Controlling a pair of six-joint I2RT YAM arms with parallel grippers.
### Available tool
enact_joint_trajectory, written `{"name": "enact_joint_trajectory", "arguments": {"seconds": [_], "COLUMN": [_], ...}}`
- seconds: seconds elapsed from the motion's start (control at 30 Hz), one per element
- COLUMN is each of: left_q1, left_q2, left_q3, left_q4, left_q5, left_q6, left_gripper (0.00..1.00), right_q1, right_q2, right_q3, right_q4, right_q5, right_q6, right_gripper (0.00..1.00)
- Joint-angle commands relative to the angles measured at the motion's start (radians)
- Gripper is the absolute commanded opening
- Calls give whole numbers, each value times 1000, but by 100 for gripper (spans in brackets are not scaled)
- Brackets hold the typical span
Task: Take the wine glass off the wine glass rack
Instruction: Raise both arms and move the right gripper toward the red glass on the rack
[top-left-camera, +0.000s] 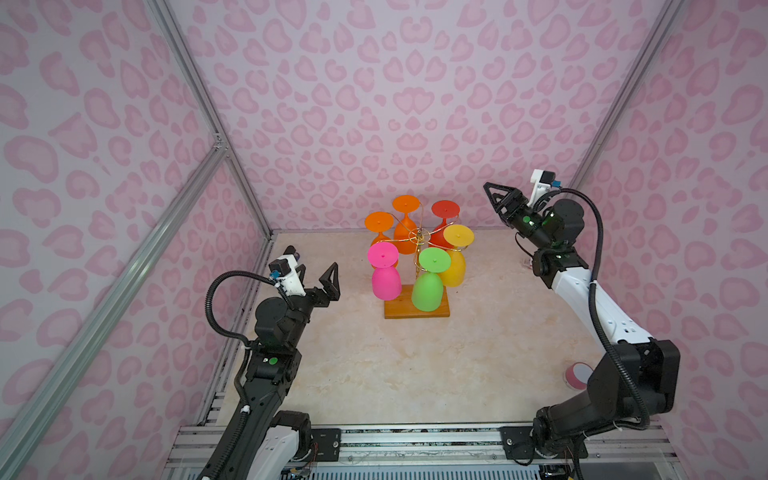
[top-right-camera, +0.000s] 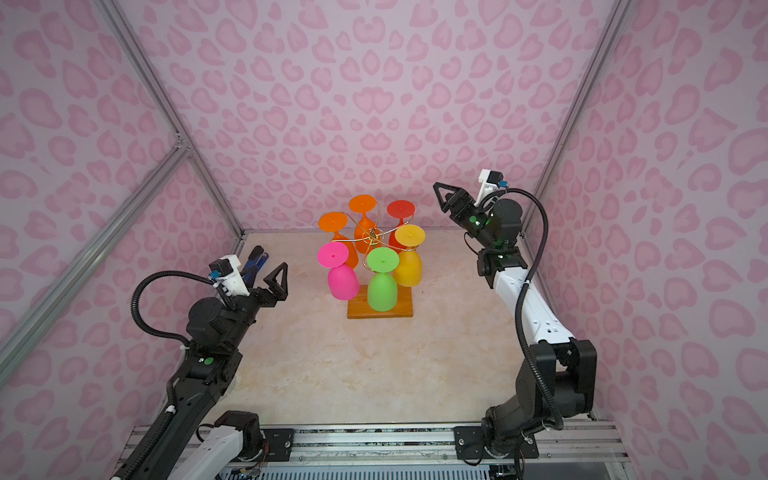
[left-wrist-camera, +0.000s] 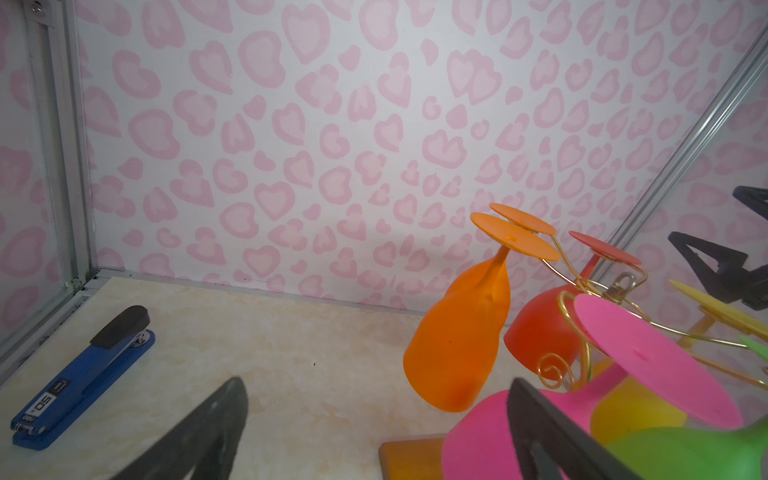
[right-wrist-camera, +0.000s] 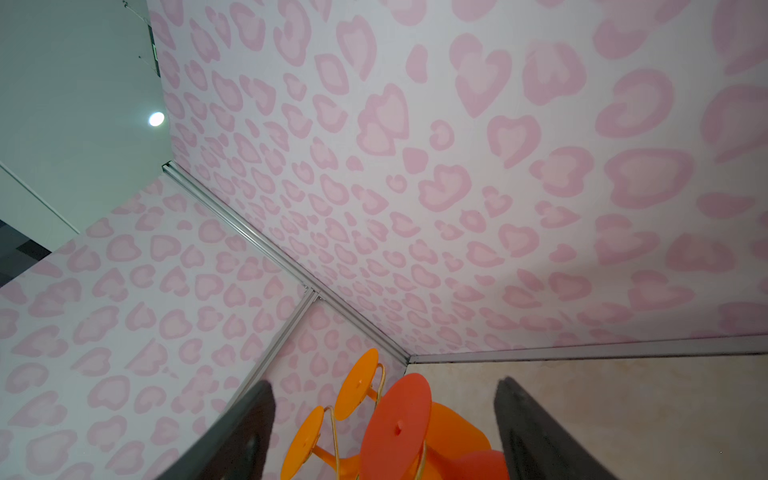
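Wine glass rack (top-left-camera: 397, 309) pole upright, six glasses (top-left-camera: 386, 282) hanging bowls down

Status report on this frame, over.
Left hand open, short of pink glass. Right hand open, short of red glass. Wine glass rack holds all six. Nothing between.

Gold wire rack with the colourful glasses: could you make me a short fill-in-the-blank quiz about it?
1. The thin gold wire rack on its honey-brown wooden base carries ___ coloured wine glasses, all hanging upside down.
2. Exactly two of them share the colour ___.
3. The bright green glass hangs between the yellow glass and the ___ one.
4. The blue-and-black object lying flat, away from the rack, is a ___.

Missing words: six; orange; pink; stapler.
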Motion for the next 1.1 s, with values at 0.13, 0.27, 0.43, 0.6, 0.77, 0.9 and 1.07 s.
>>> {"name": "enact_joint_trajectory", "arguments": {"seconds": [0.13,0.27,0.43,0.6,0.77,0.9,1.07], "left_q1": [-3,-3,-5,-5,-5,-5,-4], "left_q2": [9,11,12,13,16,17,27], "left_q3": [17,27,34,30,27,27,26], "left_q4": [-10,-21,-22,-23,-28,-28,-25], "left_q5": [43,50,50,47,45,45,48], "left_q6": [-22,-28,-27,-25,-18,-17,-19], "left_gripper": [99,98,98,98,98,98,98], "right_q1": [37,41,67,88,94,95,101], "right_q2": [57,69,107,134,148,152,156], "right_q3": [7,-5,12,31,37,38,43], "right_q4": [5,-2,-2,-2,3,3,13], "right_q5": [-57,-39,-47,-48,-48,-50,-56], "right_q6": [40,33,40,39,45,47,55], "right_gripper": [74,70,65,58,56,53,45]}}
